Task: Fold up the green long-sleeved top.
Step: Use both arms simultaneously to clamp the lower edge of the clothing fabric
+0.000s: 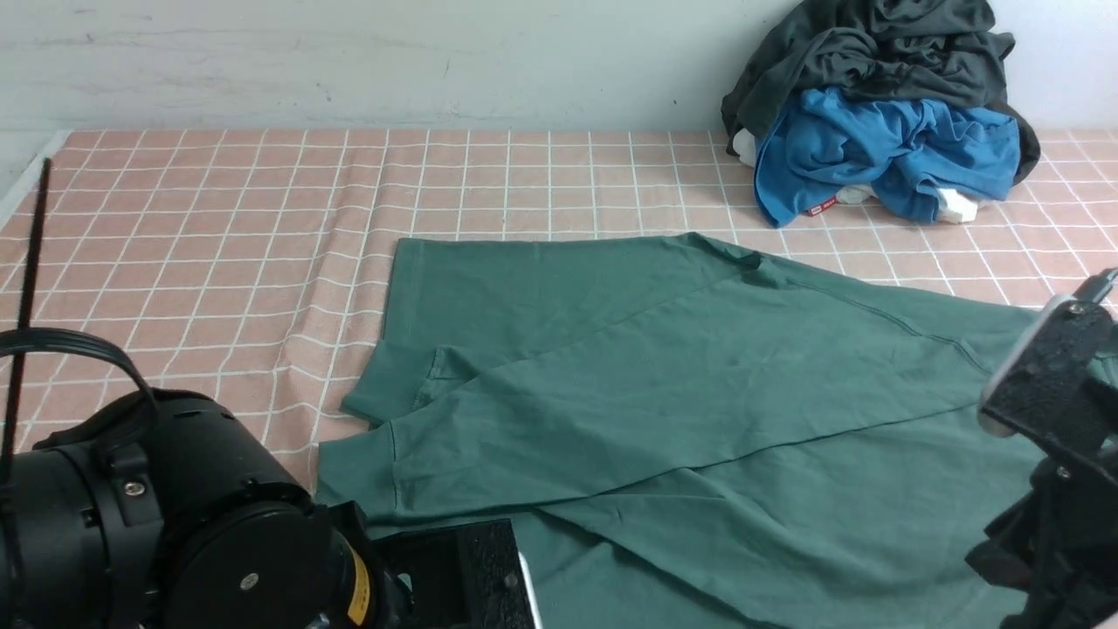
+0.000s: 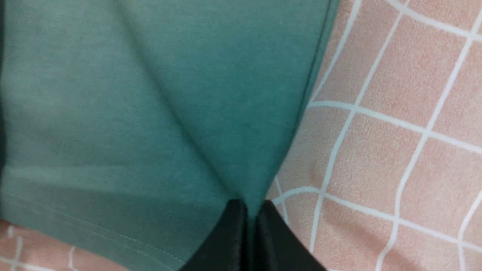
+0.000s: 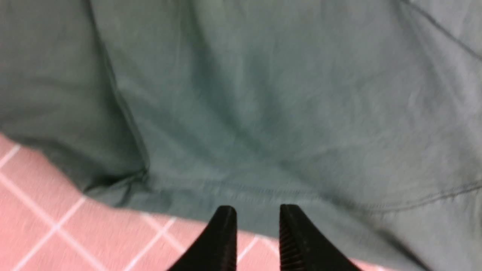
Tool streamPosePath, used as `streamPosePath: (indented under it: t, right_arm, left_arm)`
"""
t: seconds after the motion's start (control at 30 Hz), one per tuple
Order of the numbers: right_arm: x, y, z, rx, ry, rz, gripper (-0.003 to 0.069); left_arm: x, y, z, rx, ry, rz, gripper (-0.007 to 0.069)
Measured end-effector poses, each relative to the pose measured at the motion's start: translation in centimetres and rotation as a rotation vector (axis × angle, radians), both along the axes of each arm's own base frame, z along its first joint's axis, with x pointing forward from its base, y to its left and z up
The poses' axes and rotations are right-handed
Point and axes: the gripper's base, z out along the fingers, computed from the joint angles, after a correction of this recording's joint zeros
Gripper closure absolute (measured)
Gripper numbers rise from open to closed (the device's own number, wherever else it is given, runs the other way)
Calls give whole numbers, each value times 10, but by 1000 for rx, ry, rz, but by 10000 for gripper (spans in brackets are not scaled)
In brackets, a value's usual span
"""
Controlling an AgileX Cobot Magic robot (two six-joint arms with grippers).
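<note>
The green long-sleeved top (image 1: 681, 393) lies spread on the checked cloth, both sleeves folded across its body, cuffs toward the left. Its white chest logo is hidden. My left gripper (image 2: 251, 205) is shut on a pinch of the top's fabric (image 2: 241, 169) near its hemmed corner; in the front view only the arm's body (image 1: 201, 524) shows at the bottom left. My right gripper (image 3: 258, 212) is open, its jaws a small gap apart and nothing between them, just over the top's edge (image 3: 263, 188); its mount (image 1: 1057, 384) shows at the front view's right edge.
A pile of a dark charcoal-grey garment (image 1: 873, 44) and a bright blue garment (image 1: 882, 148) sits at the back right against the wall. The pink checked tablecloth (image 1: 218, 201) is wrinkled left of the top. A black cable (image 1: 26, 288) rises at the far left.
</note>
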Motion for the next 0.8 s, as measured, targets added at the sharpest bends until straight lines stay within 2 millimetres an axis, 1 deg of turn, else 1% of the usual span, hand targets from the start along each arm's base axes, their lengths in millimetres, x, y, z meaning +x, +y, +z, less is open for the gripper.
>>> streamPosePath:
  t: [0.1,0.2,0.27,0.3,0.4,0.43,0.47,0.6,0.67,0.77,0.8]
  right_arm:
    - [3,2,1,15,-30,13,439]
    - [-1,0,-3,-46,2,94,418]
    - [-7,-4,-12,-108,44,149,400]
    - [-8,-4,-13,-110,48,151,400]
    - [-18,-11,-37,-169,62,185,364]
    - [-20,-11,-40,-170,67,186,360]
    - [-23,-14,-50,-189,40,200,345]
    - [-24,-17,-64,-228,-14,235,336]
    - [-23,-17,-67,-245,-16,246,335]
    - [-15,-18,-81,-306,16,288,336]
    - [-14,-18,-82,-310,12,294,336]
  left_arm:
    - [1,0,-3,5,15,50,624]
    - [1,3,-2,20,13,118,624]
    - [2,8,2,44,-15,167,624]
    - [2,8,3,44,-21,171,624]
    - [3,17,14,57,-103,211,624]
    - [3,18,15,55,-106,216,624]
    - [2,21,21,43,-138,226,624]
    - [-1,25,31,7,-173,240,624]
    - [-2,26,33,0,-182,240,624]
    - [-4,29,39,-19,-202,241,624]
    - [-4,29,39,-19,-202,241,624]
